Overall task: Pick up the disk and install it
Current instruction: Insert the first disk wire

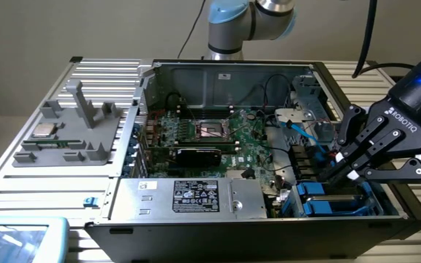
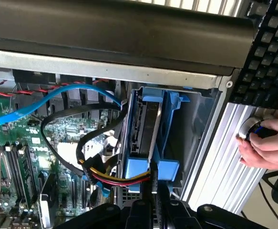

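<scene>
The disk (image 2: 146, 125) stands on edge in the drive bay (image 1: 328, 205) at the near corner of the open computer case, on the exterior view's right. Its bright blue frame (image 2: 153, 171) wraps the silver-grey body. My gripper (image 2: 153, 207) reaches down into that bay, its two black fingers (image 2: 141, 210) close together and pinching the power cable's end beside the frame. In the exterior view the gripper (image 1: 340, 176) tilts down toward the blue bay from the right.
A blue data cable (image 2: 57, 98) and a black, red and yellow power bundle (image 2: 88, 167) hang beside the disk. The motherboard (image 1: 210, 137) fills the case's middle; a grey power supply (image 1: 188, 197) sits at the front. A person's hand (image 2: 267, 143) rests on a knob outside the case.
</scene>
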You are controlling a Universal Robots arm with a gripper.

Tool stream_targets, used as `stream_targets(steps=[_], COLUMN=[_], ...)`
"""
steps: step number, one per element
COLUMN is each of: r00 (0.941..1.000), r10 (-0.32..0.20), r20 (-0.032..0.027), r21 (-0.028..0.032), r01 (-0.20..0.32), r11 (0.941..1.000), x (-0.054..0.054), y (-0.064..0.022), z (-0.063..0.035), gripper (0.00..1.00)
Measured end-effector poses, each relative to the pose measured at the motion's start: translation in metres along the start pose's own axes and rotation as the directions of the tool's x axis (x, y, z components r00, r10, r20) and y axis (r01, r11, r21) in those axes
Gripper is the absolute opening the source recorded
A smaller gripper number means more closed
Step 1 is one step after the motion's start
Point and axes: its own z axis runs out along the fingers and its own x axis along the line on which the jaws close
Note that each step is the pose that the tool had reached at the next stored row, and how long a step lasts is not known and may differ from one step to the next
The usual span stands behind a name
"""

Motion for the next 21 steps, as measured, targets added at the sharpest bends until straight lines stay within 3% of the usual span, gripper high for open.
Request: stream_targets(steps=[4,9,11,19,21], r00=[1.0,1.0,0.9999,0.9966,0.996], r10=[-0.001,0.001,0.009,0.07,0.077], r20=[-0.0013,-0.0052,-0.0106,-0.0435,-0.0466], r21=[0.004,0.0045,0.0053,0.0131,0.0141], r01=[0.001,-0.001,-0.009,-0.069,-0.076], r11=[1.0,1.0,0.9999,0.9975,0.997], x=[-0.001,-0.001,-0.002,-0.001,-0.001], y=[0.0069,0.014,0.0152,0.0182,0.0193], z=[-0.0025,-0.0044,-0.0041,-0.0017,-0.0021], gripper=[0.16,0.16,0.16,0.16,0.16])
